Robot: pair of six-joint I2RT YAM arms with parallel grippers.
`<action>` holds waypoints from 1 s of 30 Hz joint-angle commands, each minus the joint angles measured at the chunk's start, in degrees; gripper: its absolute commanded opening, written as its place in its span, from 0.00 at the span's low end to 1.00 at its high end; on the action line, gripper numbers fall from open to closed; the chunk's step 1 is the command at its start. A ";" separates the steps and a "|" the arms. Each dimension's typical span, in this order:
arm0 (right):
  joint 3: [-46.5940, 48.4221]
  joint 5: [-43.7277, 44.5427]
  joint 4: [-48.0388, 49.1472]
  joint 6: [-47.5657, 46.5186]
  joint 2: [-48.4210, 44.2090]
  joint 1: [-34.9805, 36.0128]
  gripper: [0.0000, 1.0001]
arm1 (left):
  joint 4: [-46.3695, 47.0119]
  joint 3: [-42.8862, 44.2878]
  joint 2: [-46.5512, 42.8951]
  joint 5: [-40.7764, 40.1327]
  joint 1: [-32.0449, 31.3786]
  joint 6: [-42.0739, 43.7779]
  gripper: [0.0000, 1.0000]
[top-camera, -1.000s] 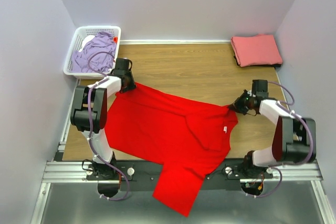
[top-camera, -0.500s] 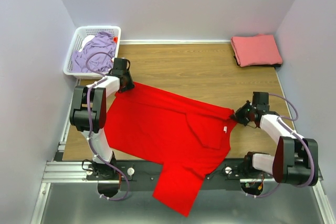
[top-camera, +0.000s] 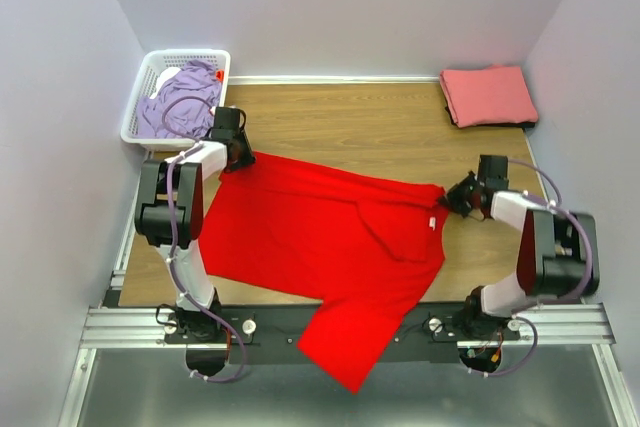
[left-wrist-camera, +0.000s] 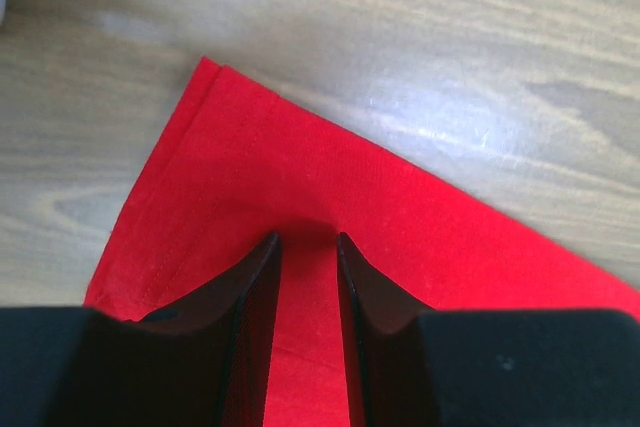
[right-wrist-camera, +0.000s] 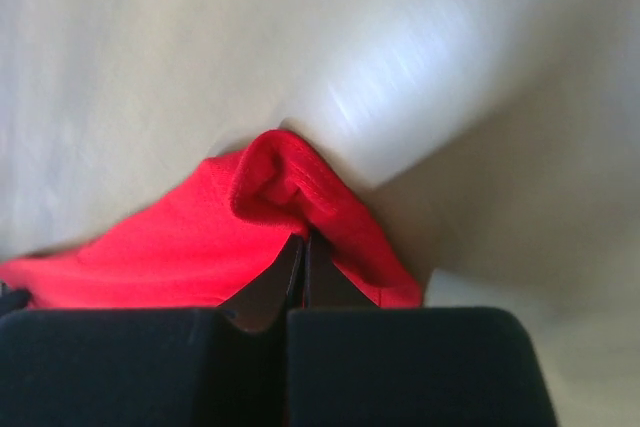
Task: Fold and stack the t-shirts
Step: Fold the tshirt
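The red t-shirt (top-camera: pixel 320 237) lies spread across the wooden table, its white neck tag (top-camera: pixel 433 224) near the right side. One part hangs over the near edge. My left gripper (top-camera: pixel 238 154) stands on the shirt's far-left corner. In the left wrist view its jaws (left-wrist-camera: pixel 308 239) are slightly apart, tips down on flat red cloth (left-wrist-camera: pixel 300 177). My right gripper (top-camera: pixel 452 198) is shut on the shirt's right corner. The right wrist view shows bunched red cloth (right-wrist-camera: pixel 200 237) pinched at the gripper's tips (right-wrist-camera: pixel 303 239). A folded salmon-pink t-shirt (top-camera: pixel 489 95) lies at the back right. A lavender t-shirt (top-camera: pixel 180 102) sits in the basket.
The white lattice basket (top-camera: pixel 185 53) stands at the back left corner, just beyond my left gripper. Pale walls close in the table on three sides. A metal rail (top-camera: pixel 130 325) runs along the near edge, with both arm bases on it.
Both grippers moved toward the far side and the red t-shirt slid with them. Its hanging part rose at the near edge. The right gripper first dipped nearer, then moved back up.
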 commanded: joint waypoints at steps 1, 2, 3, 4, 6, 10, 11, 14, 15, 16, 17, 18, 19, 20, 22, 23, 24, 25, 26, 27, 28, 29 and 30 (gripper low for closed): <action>7.74 7.80 1.50 -6.05 15.26 -0.93 0.01 | -3.14 1.46 3.50 0.42 0.64 -0.67 0.37; 10.64 7.62 1.33 -6.94 18.53 -0.93 0.01 | -3.41 2.51 4.12 0.42 0.56 -0.76 0.37; 16.85 7.18 1.32 -7.91 21.09 -0.93 0.01 | -3.58 3.22 4.38 0.33 0.64 -1.11 0.37; 19.70 6.31 1.06 -9.57 25.90 -0.93 0.01 | -4.19 4.53 4.73 0.33 0.73 -1.29 0.37; 27.06 5.42 -0.25 -11.25 28.83 -0.93 0.02 | -4.64 5.85 4.65 0.42 0.73 -1.29 0.38; 30.89 2.61 -3.50 -14.94 27.45 -0.93 0.18 | -5.25 7.44 2.02 0.77 0.73 -1.20 0.47; 30.54 2.26 -5.16 -16.25 26.13 -0.93 0.22 | -5.25 7.01 -0.16 0.95 0.73 -0.94 0.48; 28.44 2.87 -9.73 -19.24 18.41 -0.58 0.35 | -4.99 5.26 -5.78 1.12 0.47 -0.85 0.59; 27.47 3.31 -10.88 -19.86 14.30 -0.31 0.38 | -4.82 4.55 -7.38 1.12 -0.14 -0.76 0.63; 26.59 3.75 -11.94 -20.83 11.91 -0.05 0.39 | -4.73 3.85 -8.96 1.12 -0.41 -0.67 0.64; 25.80 4.19 -12.90 -21.18 9.80 0.74 0.41 | -4.55 2.27 -12.45 0.95 -0.93 -0.59 0.67; 24.05 5.23 -14.83 -21.45 7.95 1.27 0.43 | -4.46 1.39 -14.23 0.69 -1.37 0.20 0.67; 23.25 5.68 -15.63 -21.97 4.01 1.88 0.43 | -4.20 -0.62 -17.90 -0.45 -2.60 0.47 0.68; 22.37 5.77 -17.12 -22.15 2.49 3.28 0.44 | -3.85 -1.86 -19.85 -1.15 -3.30 0.82 0.68; 20.61 5.60 -18.79 -22.85 -0.93 5.30 0.45 | -3.15 -4.76 -23.72 -2.30 -5.49 2.05 0.68; 20.26 5.51 -19.67 -23.21 -1.47 8.10 0.45 | -2.80 -7.82 -27.57 -2.56 -6.20 2.57 0.68; 19.99 5.60 -21.25 -23.56 -1.56 9.69 0.45 | -2.36 -9.50 -29.43 -3.00 -7.00 3.10 0.68; 19.21 5.51 -21.96 -24.08 -1.56 11.19 0.46 | -2.09 -11.17 -31.28 -3.88 -7.61 3.98 0.68; 18.94 5.51 -22.66 -24.26 -0.95 13.90 0.46 | -1.66 -14.41 -34.95 -3.97 -8.40 4.33 0.68; 18.24 5.94 -22.76 -24.44 -0.60 15.15 0.46 | -1.48 -16.01 -36.73 -3.97 -8.67 4.60 0.68; 18.06 6.64 -23.02 -24.53 -0.16 16.46 0.46 | -1.30 -17.42 -38.40 -4.06 -8.67 4.60 0.68; 17.88 7.43 -23.37 -24.70 0.80 18.22 0.47 | -0.95 -20.04 -41.55 -4.06 -8.85 5.04 0.68; 17.97 7.70 -23.46 -24.79 1.33 18.93 0.46 | -0.69 -21.20 -42.89 -4.24 -8.85 5.39 0.68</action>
